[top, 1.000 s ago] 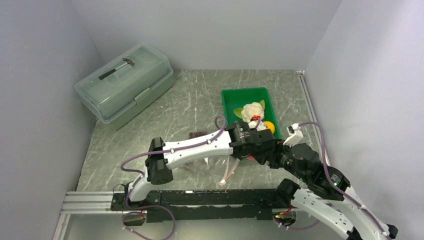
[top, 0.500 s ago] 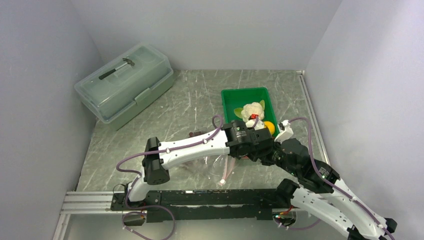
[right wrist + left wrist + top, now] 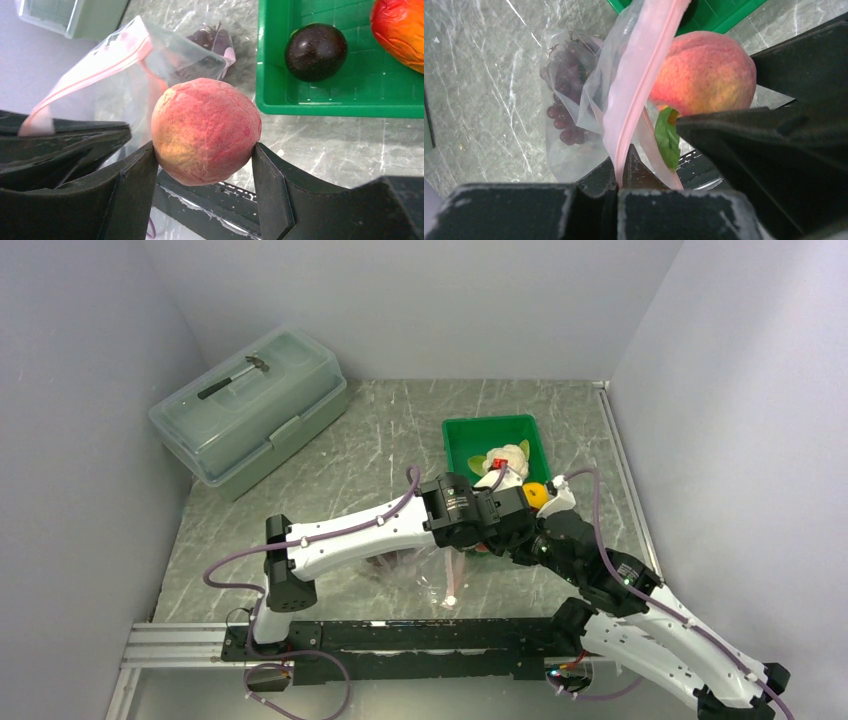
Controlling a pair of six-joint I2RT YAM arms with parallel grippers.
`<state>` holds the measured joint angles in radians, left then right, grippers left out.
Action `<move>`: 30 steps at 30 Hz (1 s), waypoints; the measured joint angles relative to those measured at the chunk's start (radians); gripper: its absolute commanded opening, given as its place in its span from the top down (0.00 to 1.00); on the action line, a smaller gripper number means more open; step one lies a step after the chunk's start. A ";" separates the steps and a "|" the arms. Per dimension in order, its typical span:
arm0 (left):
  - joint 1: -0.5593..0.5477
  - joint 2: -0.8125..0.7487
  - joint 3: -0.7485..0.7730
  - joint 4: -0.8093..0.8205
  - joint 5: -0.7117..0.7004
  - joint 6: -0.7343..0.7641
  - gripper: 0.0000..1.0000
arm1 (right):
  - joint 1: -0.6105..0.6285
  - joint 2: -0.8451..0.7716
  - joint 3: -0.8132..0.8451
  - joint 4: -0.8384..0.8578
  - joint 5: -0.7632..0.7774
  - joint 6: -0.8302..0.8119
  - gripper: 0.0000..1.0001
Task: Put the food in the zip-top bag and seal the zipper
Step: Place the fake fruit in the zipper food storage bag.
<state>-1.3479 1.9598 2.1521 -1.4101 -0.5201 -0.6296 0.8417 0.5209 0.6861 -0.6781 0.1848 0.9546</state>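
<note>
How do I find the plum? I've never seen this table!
Look for the bright green plastic tray on the grey marbled table. Inside it, near one corner, sits the round dark plum. It is glossy and nearly black, unlike the red-orange mango beside it and the pink peach held outside the tray.

**A:** Peach?
**B:** Pink-red peach (image 3: pixel 206 131), clamped in my right gripper (image 3: pixel 204 150), aloft just beside the bag's mouth.
**A:** Bag?
**B:** Zip-top bag (image 3: pixel 574 150), clear and crinkly. My left gripper (image 3: pixel 618 195) pinches the pink zipper (image 3: pixel 639 85); the mouth is lifted and unsealed. The dark purple grape bunch (image 3: pixel 566 125) is inside, low down.
**A:** The rest?
**B:** In the green tray (image 3: pixel 330 107): dark plum (image 3: pixel 316 52), red-orange mango (image 3: pixel 400 30), cauliflower (image 3: pixel 508 457). The orange (image 3: pixel 536 494) is half hidden, probably at the tray's near end.
</note>
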 measured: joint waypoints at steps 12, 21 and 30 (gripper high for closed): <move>-0.002 -0.038 -0.025 0.004 -0.010 -0.003 0.96 | 0.000 -0.030 -0.002 -0.029 0.040 0.001 0.85; -0.002 -0.038 -0.026 -0.005 -0.027 -0.003 0.94 | 0.000 -0.132 0.118 -0.111 0.023 -0.062 0.85; -0.002 -0.053 -0.057 0.043 0.020 0.017 0.94 | 0.000 -0.156 0.133 -0.103 -0.056 -0.100 0.85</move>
<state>-1.3499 1.9072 2.0953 -1.3666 -0.5003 -0.6128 0.8413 0.3645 0.8188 -0.7807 0.1291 0.8543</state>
